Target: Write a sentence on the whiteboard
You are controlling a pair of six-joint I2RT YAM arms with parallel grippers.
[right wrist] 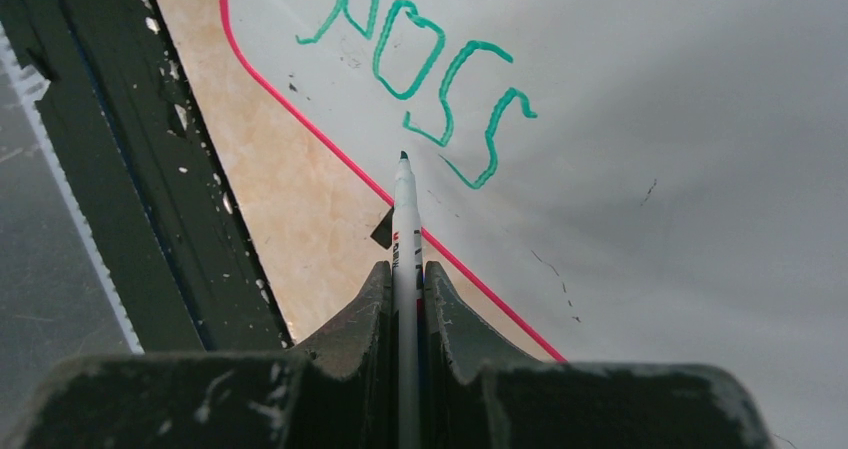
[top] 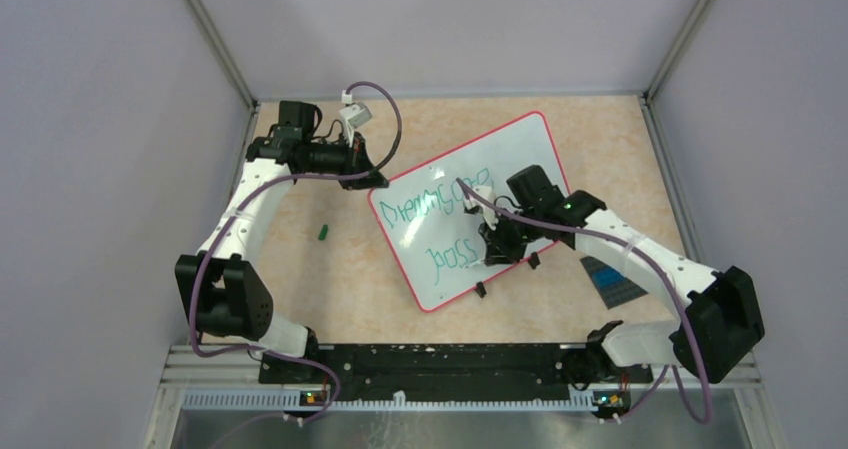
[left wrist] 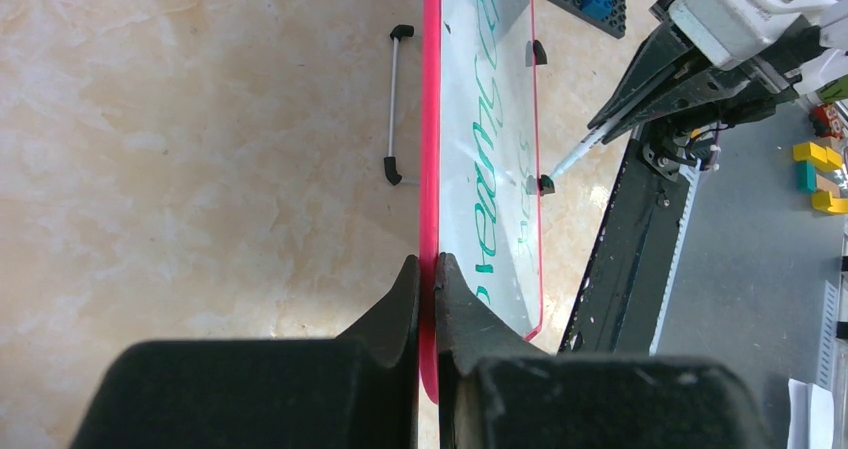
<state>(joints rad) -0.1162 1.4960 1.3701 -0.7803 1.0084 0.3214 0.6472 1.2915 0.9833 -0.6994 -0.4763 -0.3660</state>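
The whiteboard (top: 520, 159), white with a thin red rim, lies tilted in the middle of the table and carries green writing in two lines. My left gripper (top: 372, 180) is shut on its far left corner; in the left wrist view the red rim (left wrist: 431, 169) runs between my closed jaws (left wrist: 427, 267). My right gripper (top: 492, 251) is shut on a white marker (right wrist: 405, 239), tip dark. The tip hovers just over the board (right wrist: 650, 99) near its front edge, below the green word ending in "oss" (right wrist: 450, 89). The marker also shows in the left wrist view (left wrist: 580, 149).
A small green marker cap (top: 323, 233) lies on the table left of the board. A dark grey studded plate with a blue brick (top: 608, 279) sits right of the board under my right arm. The board's black feet (top: 481, 289) point toward the black base rail (top: 430, 361).
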